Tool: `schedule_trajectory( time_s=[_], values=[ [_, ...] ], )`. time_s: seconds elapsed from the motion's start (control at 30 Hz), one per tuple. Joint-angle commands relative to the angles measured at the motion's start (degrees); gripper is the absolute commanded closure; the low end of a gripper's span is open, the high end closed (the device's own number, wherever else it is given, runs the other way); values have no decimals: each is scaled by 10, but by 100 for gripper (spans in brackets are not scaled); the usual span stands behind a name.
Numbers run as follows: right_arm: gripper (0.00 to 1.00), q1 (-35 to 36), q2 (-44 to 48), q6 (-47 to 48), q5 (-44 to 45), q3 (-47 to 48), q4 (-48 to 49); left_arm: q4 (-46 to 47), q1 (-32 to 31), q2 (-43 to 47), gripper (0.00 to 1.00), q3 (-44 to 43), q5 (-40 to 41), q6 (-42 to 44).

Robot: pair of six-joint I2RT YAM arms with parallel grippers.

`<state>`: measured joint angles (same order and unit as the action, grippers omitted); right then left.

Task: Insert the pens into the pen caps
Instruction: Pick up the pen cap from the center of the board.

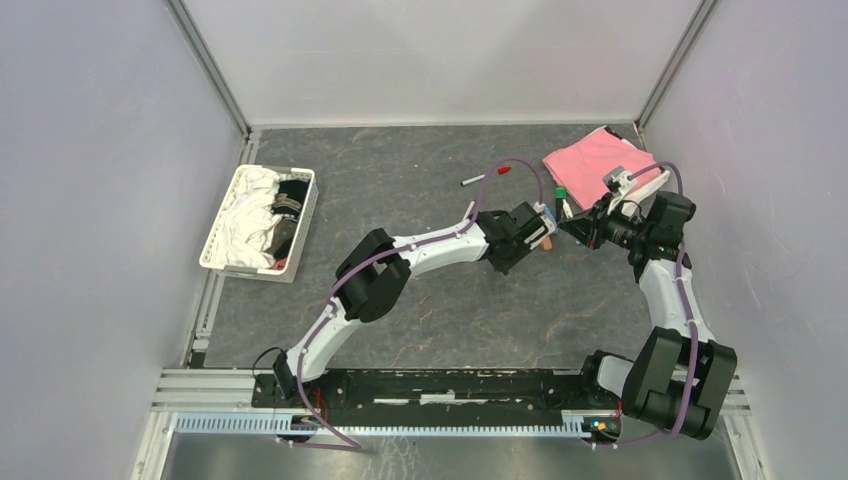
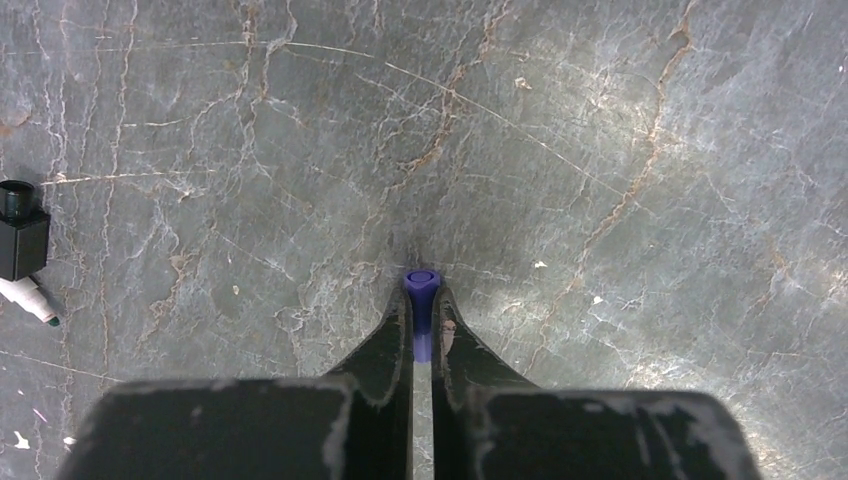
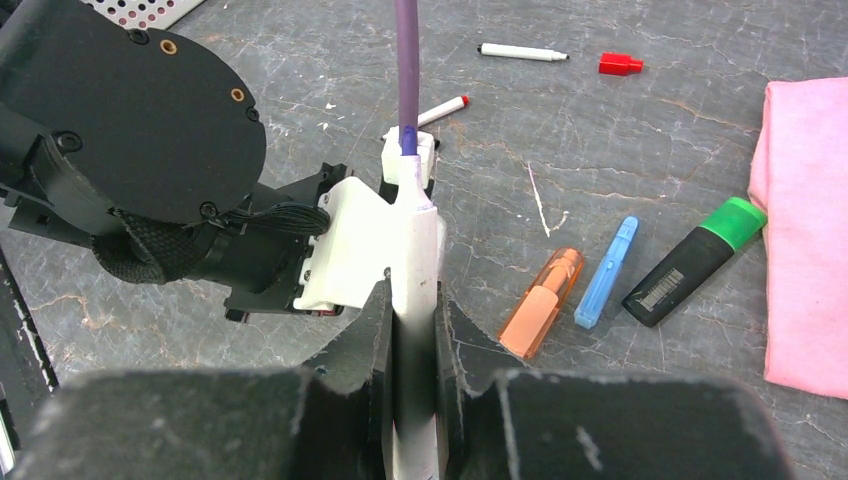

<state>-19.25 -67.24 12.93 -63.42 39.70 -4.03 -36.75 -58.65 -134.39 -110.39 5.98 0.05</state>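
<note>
left hand point(image 2: 421, 296) clenched on a purple cap point(image 2: 421, 279); right hand point(image 3: 413, 306) grasping a white pen point(image 3: 413, 240); marker point(image 3: 694, 263) right of it, barcode label unreadable.

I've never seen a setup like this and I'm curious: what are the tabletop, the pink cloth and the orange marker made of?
The tabletop looks like dark grey stone or a stone-print mat, matte, with pale and rusty veins; I cannot tell which. The pink cloth is soft fabric, folded, with a dull surface. The orange marker looks like plastic, smooth and partly see-through at one end.
</note>
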Motion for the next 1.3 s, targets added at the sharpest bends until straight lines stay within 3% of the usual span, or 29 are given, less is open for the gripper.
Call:
schedule_trajectory(
  time_s=[0.0,0.3,0.47,0.67,0.73,0.9,1.07,1.27],
  values=[
    [100,-2,0,5,-14,21,4,-21,-1,4,98,44,14,10],
    [100,-2,-1,-2,-18,13,17,185,24,194,98,237,28,-83],
    [100,10,1,-83,-41,-30,119,369,62,329,98,397,4,-183],
    [100,117,-1,-125,-8,-70,202,561,94,445,98,545,27,-328],
    [100,154,-5,-189,-2,-96,265,610,96,475,98,587,68,-374],
    [100,252,-19,-333,23,-153,433,657,96,523,98,646,165,-489],
    [100,301,-38,-403,61,-153,445,774,95,538,98,700,161,-528],
    [100,341,-26,-400,88,-151,422,846,88,521,98,715,146,-546]
  ],
)
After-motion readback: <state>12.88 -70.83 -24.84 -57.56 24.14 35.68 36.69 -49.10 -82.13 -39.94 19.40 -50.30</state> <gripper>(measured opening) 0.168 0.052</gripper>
